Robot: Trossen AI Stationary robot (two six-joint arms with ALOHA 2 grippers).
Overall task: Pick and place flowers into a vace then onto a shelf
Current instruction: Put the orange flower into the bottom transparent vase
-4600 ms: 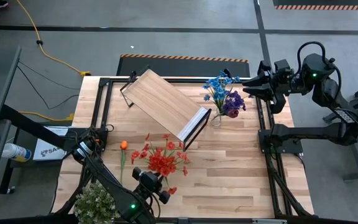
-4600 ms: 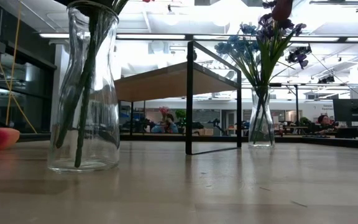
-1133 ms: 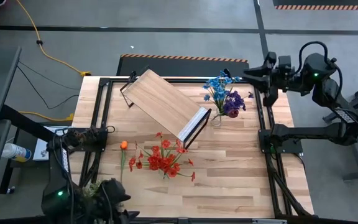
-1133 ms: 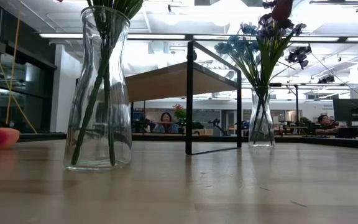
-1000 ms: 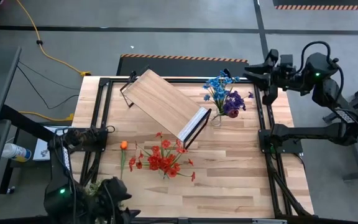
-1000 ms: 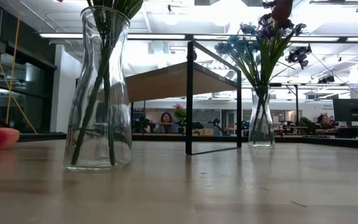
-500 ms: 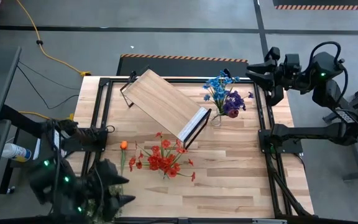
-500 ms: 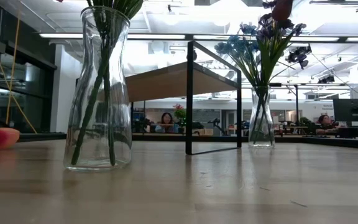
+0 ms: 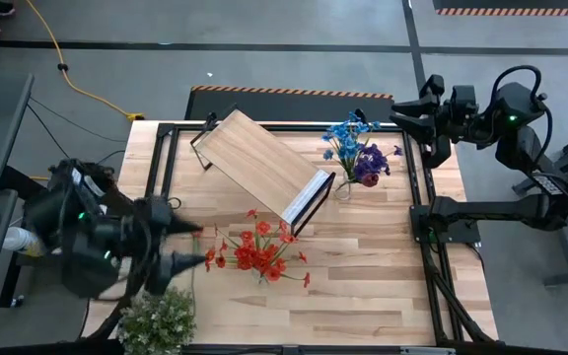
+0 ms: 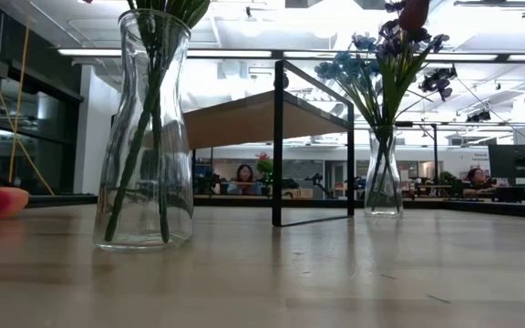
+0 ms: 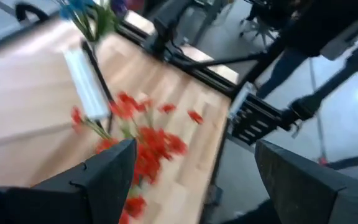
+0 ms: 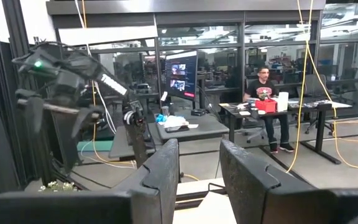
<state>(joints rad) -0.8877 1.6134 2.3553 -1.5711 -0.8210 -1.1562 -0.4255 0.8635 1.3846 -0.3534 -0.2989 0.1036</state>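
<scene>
Left gripper (image 9: 183,247) hangs spread and empty beside the red flowers (image 9: 256,250), which stand in a glass vase (image 10: 146,137) near the shelf (image 9: 262,164). Right gripper (image 9: 402,121) apart, off-table.

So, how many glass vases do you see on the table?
2: the vase with red flowers in the table's middle, and the vase with blue and purple flowers beside the shelf.

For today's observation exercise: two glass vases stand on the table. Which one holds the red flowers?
The vase near the table's middle holds the red flowers. The other vase, beside the shelf, holds blue and purple flowers.
</scene>
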